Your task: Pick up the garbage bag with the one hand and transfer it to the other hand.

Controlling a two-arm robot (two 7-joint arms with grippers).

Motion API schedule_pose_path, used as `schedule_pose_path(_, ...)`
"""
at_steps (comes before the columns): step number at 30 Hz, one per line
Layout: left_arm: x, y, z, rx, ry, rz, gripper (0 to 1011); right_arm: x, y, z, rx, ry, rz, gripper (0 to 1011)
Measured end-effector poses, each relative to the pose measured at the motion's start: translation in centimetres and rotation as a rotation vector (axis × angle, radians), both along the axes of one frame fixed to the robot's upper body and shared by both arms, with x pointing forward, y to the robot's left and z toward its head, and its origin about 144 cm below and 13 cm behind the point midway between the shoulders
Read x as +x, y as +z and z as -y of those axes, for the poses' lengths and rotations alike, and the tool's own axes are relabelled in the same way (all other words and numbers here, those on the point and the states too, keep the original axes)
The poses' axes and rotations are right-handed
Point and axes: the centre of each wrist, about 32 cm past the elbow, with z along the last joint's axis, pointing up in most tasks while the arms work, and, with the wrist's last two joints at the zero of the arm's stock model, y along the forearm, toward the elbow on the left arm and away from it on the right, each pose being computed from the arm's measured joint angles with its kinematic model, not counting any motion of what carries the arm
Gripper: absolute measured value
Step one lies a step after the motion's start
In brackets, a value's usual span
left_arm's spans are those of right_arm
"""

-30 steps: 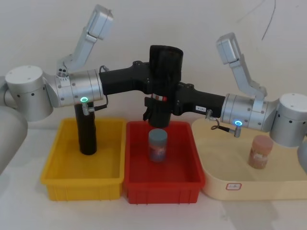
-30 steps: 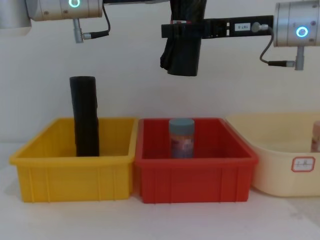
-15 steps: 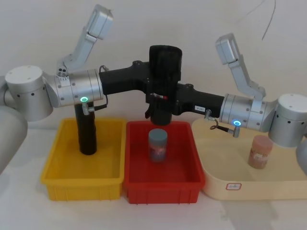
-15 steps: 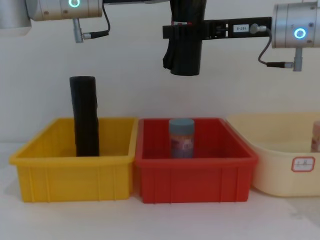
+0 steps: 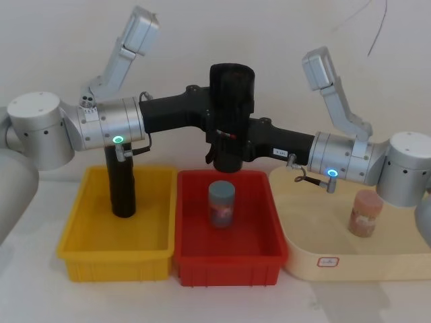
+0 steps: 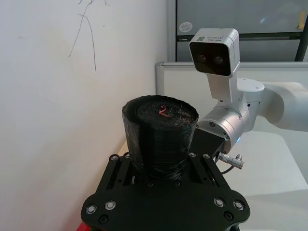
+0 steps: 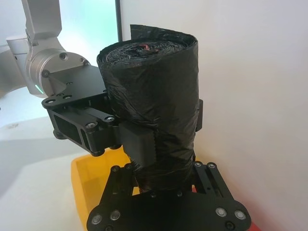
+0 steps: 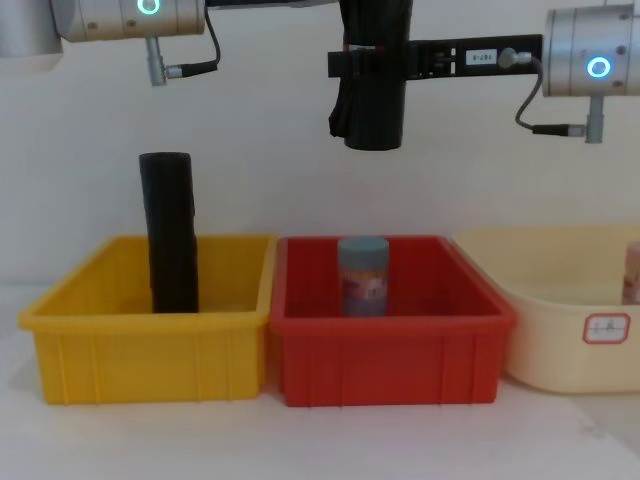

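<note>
You see the garbage bag (image 5: 231, 114) now hanging upright above the red bin (image 5: 229, 259), its earlier tilt gone; left gripper (image 5: 214, 111) at its 9 o'clock and right gripper (image 5: 232, 141) at 3 o'clock both clamp it.

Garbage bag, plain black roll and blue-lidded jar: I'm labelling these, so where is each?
garbage bag (image 5: 231, 87), head view, on its upper wrap.
plain black roll (image 8: 171, 235), chest view, mid-body.
blue-lidded jar (image 8: 362, 280), chest view, on its label.
</note>
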Motion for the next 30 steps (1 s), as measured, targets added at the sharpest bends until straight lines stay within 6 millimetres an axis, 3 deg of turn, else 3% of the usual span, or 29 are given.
schedule_pose_path(28, 0.00, 0.00, 0.00, 0.000, -0.001, 0.000, 446, 0.02, -0.01, 0.00, 0.001, -0.002, 0.001, 505)
schedule_pose_path(30, 0.00, 0.00, 0.01, 0.000, -0.002, 0.000, 488, 0.02, -0.01, 0.00, 0.001, -0.002, 0.001, 503)
